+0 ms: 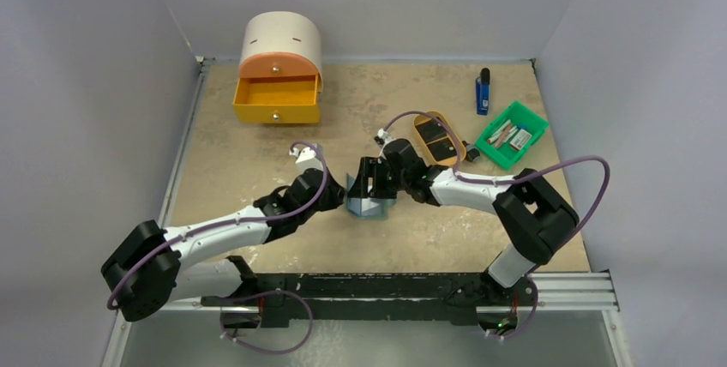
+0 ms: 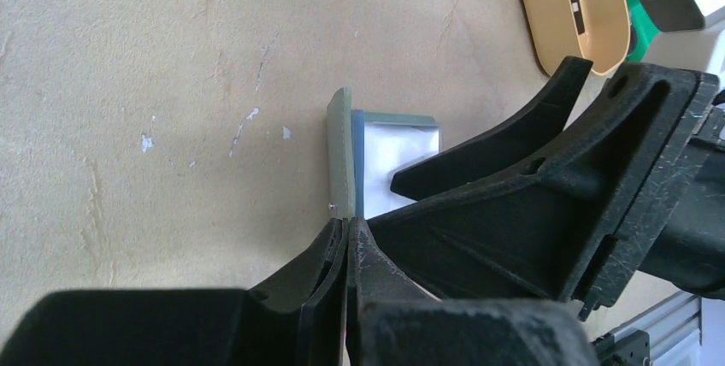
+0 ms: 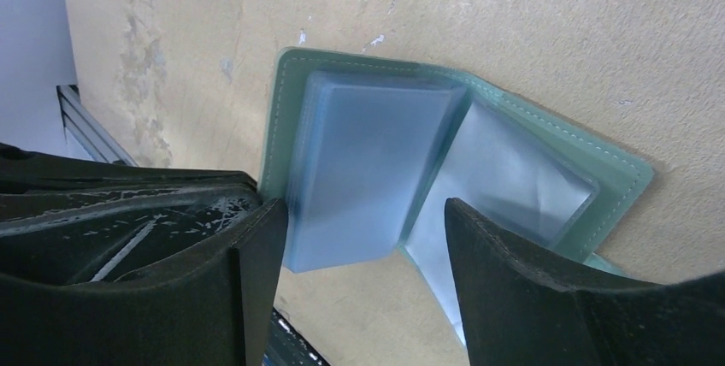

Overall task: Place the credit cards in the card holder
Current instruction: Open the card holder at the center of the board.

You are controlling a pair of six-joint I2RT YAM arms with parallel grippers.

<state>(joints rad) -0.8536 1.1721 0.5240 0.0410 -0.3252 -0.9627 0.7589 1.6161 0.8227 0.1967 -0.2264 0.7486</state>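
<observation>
The card holder (image 1: 367,202) lies open near the middle of the table (image 1: 231,161), slightly toward the near edge. Its grey-green cover faces down and its pale blue-grey pockets (image 3: 376,161) face up. One stack of pockets stands partly lifted from the spine, and the other side lies flatter.

The left gripper (image 2: 349,227) comes in from the left. Its fingers are pressed together on the edge of the holder's left cover, which stands tilted up in that grip. The right gripper (image 3: 363,212) hangs just over the open pockets with its fingers spread, one on each side of the lifted stack. It carries nothing.

The credit cards (image 1: 438,139) lie black and flat inside a tan oval tray (image 2: 534,15), which sits beyond the holder and to its right, toward the right edge. Just past the tray, by the right edge, is a bright green bin (image 1: 531,118) with small items in it. A blue stick (image 1: 483,93) lies near the far right corner. Along the far edge, left of centre, stands a round-topped box (image 1: 281,45) with its yellow drawer (image 1: 276,103) pulled open.
</observation>
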